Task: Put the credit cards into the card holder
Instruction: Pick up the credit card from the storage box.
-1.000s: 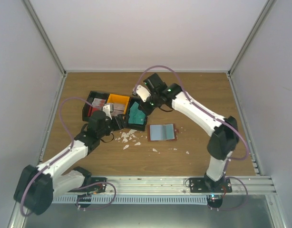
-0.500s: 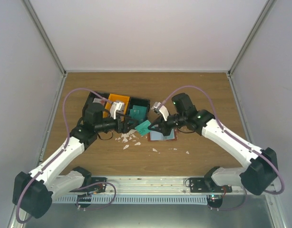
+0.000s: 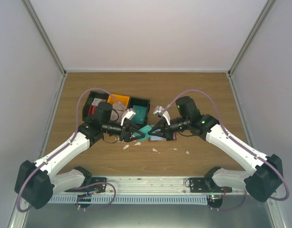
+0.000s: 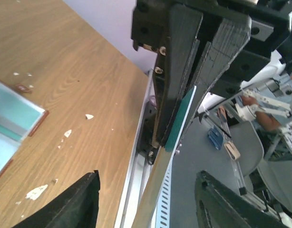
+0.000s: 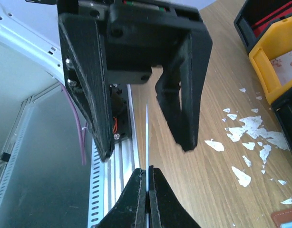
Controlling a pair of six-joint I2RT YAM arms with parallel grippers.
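Note:
A teal credit card hangs edge-up just left of the open reddish-brown card holder, which shows a pale inside. My right gripper is shut on that card; in the right wrist view the card is a thin line rising from the closed right gripper. My left gripper faces it, open, with its fingers on either side of the card and apart from it. The left wrist view shows the card, the open left gripper and the card holder.
Behind the grippers stand a black bin with red cards, an orange bin and a black bin with teal cards. White scraps lie on the wood in front of them. The metal rail runs along the near edge.
My right arm came from the bins to the card holder carrying the teal card. My left gripper swung right and now straddles the card's free end.

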